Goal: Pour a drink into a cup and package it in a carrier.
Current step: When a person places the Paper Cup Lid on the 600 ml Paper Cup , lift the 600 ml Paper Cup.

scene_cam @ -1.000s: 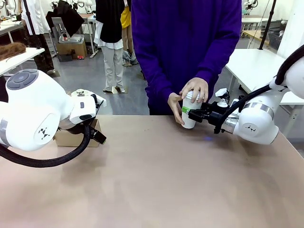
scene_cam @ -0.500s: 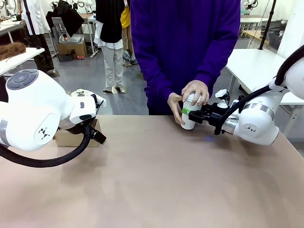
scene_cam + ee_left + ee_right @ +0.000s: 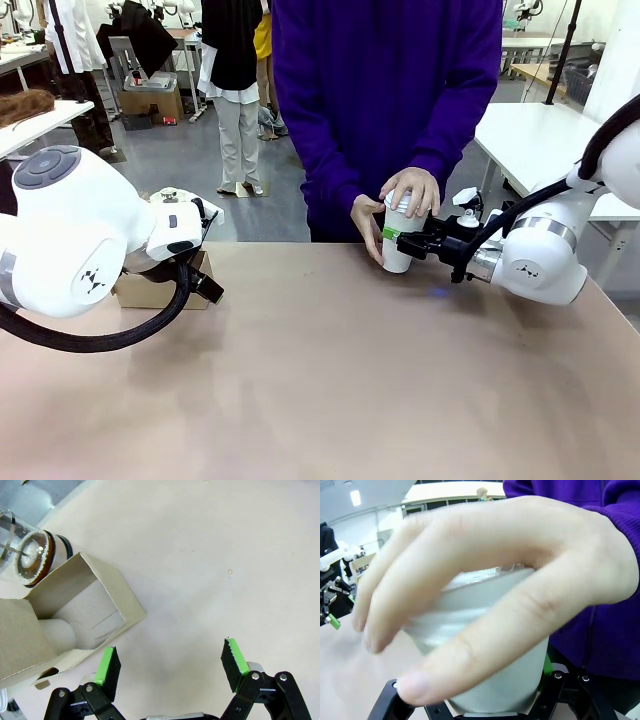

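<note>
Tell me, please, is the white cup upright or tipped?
Upright: the cup stands vertical in the shut right claw, a person's hand over its top.

Front view: fixed, between left arm [image 3: 70,240] and right arm [image 3: 540,260], facing across the tabletop [image 3: 330,380] toward a person [image 3: 390,90] at the far edge, at middling range. Left wrist view: aimed steeply down past the left tool [image 3: 170,655], close over the tabletop, carrier [image 3: 117,597] at picture left (jug [image 3: 30,560] just beyond). Right wrist view: roughly level, very near, hard up against cup [image 3: 490,655] and hand [image 3: 495,590]. Shared with front: carrier on the left; cup, hand, purple sleeve [image 3: 455,140] on the right.
</note>
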Robot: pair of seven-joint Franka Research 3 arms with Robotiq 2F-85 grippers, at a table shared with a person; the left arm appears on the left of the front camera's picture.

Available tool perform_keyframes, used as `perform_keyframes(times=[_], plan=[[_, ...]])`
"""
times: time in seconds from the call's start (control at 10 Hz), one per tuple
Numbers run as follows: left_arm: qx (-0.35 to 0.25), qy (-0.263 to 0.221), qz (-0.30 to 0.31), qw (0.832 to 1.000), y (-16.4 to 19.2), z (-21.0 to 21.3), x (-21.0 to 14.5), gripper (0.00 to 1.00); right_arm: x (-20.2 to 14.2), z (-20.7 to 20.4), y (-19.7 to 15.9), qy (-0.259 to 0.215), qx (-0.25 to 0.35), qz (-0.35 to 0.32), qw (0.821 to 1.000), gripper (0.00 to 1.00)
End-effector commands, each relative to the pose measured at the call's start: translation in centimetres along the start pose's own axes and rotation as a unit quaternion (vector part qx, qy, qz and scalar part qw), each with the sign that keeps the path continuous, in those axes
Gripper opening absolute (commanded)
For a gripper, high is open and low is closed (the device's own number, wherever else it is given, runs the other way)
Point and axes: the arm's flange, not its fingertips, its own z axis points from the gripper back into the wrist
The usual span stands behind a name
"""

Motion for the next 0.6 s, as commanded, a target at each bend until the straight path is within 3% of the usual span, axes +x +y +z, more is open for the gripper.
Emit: perform_keyframes(times=[0.0, 0.5], plan=[[-0.001, -0.001, 0.001, 1.000, 0.02, 0.04, -0.01, 1.00, 0.74, -0.31, 0.25, -0.004, 0.000, 0.003, 1.000, 0.80], [-0.001, -0.001, 0.001, 1.000, 0.02, 0.04, -0.01, 1.00, 0.74, -0.31, 0.25, -0.004, 0.000, 0.003, 1.000, 0.80]])
